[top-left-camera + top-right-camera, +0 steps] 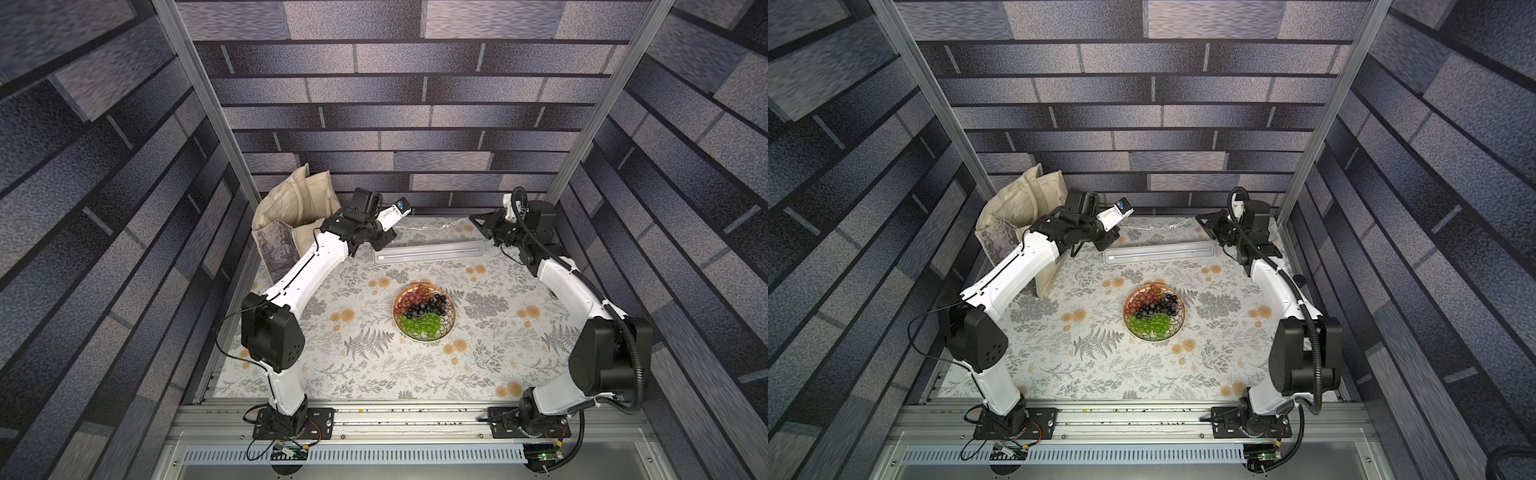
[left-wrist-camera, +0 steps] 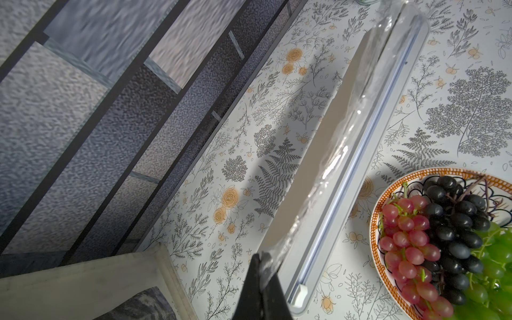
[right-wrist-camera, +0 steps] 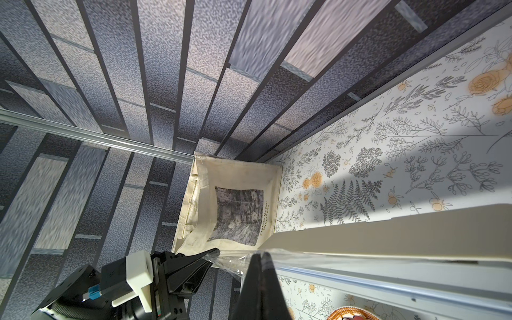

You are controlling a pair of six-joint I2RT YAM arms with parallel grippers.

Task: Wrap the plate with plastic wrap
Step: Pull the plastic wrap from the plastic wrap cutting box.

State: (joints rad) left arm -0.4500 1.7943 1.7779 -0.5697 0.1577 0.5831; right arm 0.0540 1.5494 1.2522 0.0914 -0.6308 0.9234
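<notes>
The left gripper (image 2: 261, 260) and right gripper (image 3: 260, 257), both pinching the plastic wrap (image 2: 332, 166), should pull evenly toward the plate (image 2: 374, 230) at six o'clock.

We list two arms. Left arm (image 1: 307, 266): white shells, black joint housings. Right arm (image 1: 569, 286): same colours, plus ribbed black conduit (image 1: 633, 353). Both stand on black, screwed base plates (image 1: 322, 417).
</notes>
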